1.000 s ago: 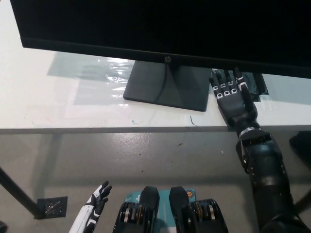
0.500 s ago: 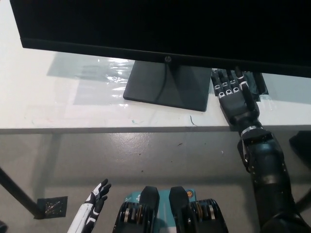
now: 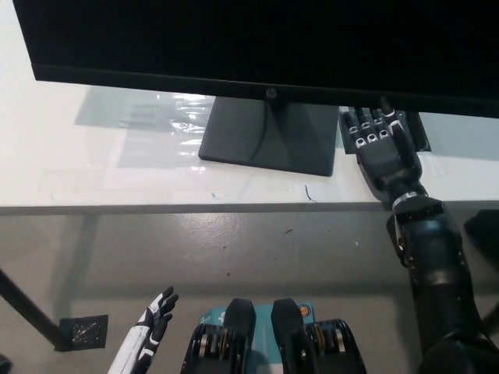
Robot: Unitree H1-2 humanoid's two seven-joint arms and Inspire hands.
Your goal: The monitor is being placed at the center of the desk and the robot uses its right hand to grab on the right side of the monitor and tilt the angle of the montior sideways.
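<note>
1. Down at the lower left of the frame, your white left hand hangs low over the grey floor, fingers apart and empty, right where it was a second ago.
2. Moving up the right side: your black right arm rises from the bottom right corner, and it has slid a touch further right and up since the earlier frames.
3. Your right hand now sits just under the bottom right edge of the monitor, palm side up, facing the camera, over the white desk.
4. The fingers point up the frame and lie stretched out side by side; their tips reach the lower bezel and slip beneath it, so you cannot tell whether they press it. Nothing is gripped: the hand is extended, not closed.
5. Just left of that hand, the dark monitor base stands on the desk, unmoved.
6. Farthest up, the black screen spans the whole top of the frame, centre of the desk.
</note>
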